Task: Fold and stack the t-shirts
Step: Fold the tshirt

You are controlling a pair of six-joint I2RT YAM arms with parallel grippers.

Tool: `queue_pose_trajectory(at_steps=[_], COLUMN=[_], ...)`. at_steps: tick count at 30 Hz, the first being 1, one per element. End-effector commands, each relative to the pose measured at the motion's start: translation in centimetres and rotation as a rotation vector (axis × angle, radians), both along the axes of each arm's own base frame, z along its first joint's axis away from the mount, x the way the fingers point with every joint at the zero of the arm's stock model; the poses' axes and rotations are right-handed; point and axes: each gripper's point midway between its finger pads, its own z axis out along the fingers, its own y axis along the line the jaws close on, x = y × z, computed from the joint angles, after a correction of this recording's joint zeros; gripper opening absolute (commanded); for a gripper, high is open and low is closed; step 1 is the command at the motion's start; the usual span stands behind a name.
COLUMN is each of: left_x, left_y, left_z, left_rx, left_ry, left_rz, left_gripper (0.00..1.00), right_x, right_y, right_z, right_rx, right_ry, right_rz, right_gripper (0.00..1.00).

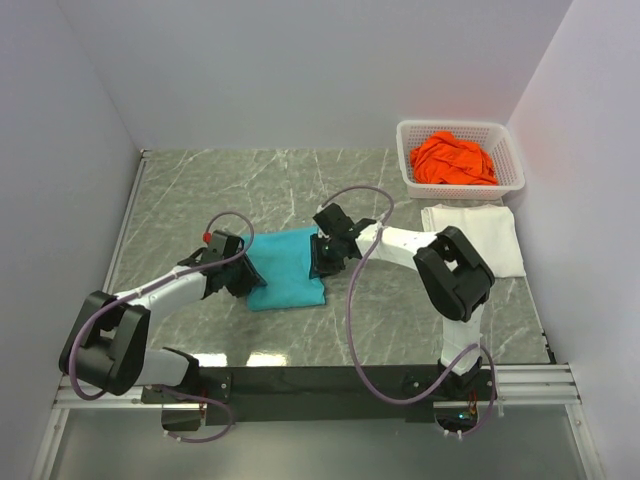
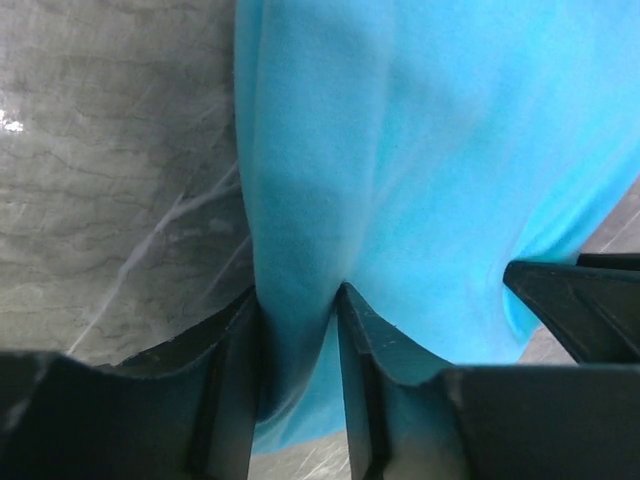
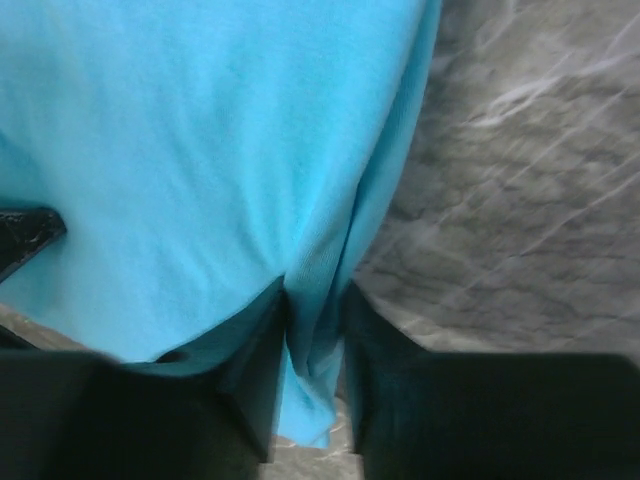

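The left gripper (image 2: 298, 300) sits at the bottom of its wrist view, its two black fingers (image 2: 235, 350) drawn narrow and pinching a raised ridge of the teal t-shirt (image 2: 430, 150); the cloth is creased between the jaws and fans out smooth above them; to its left lies the bare grey marbled table (image 2: 110, 170).

The right gripper (image 3: 315, 300) does the same on the opposite edge; its jaws are nearly closed on a fold of the teal cloth, with the table to its right; in each wrist view a black tip of the other gripper shows at the far side of the shirt.

From above, the teal t-shirt lies as a compact folded rectangle in the middle of the table, between the two grippers, the left at its left edge and the right at its right edge; well apart, at the right side of the table, a white t-shirt (image 1: 475, 235) lies folded flat; just behind it stands a white lattice basket (image 1: 510, 135) with an orange t-shirt (image 1: 455, 160) crumpled inside.
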Motion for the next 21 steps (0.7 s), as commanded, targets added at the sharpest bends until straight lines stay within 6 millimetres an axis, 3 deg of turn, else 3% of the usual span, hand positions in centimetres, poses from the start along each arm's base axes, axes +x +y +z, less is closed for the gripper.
queue_pose_trajectory(at_steps=[1,7,10,12,14,17,18,21], left_x=[-0.2,-1.1,-1.4,-1.3,-1.2,-0.8,-0.7,-1.2], left_y=[0.0,0.5,0.6,0.7,0.8,1.2,1.2,1.6], left_z=[-0.3,-1.3,-1.3,-0.8,0.2,2.0,2.5,3.7], left_rx=[0.001,-0.004,-0.013,-0.016,-0.014,0.004,0.003,0.011], left_ry=[-0.003,0.015,0.014,-0.002,-0.021,-0.068,-0.079,-0.095], left_rz=[0.011,0.039,0.055,0.060,0.060,0.054,0.054,0.052], left_gripper=[0.38,0.31,0.30,0.34,0.40,0.56,0.68,0.85], right_x=[0.2,-0.5,-0.9,-1.2,-1.3,-1.2,-1.4,-1.9], right_y=[0.4,1.4,1.0,0.7,0.6,0.5,0.5,0.1], right_z=[0.5,0.7,0.3,0.4,0.7,2.4,3.1,4.4], right_rx=[-0.009,0.124,0.186,0.203,0.210,0.231,0.239,0.248], right_ry=[-0.007,0.028,0.065,0.072,0.064,0.027,0.015,-0.007], right_rz=[-0.003,0.061,0.056,0.063,0.071,0.089,0.102,0.106], right_gripper=[0.30,0.05,0.04,0.09,0.20,0.34,0.37,0.44])
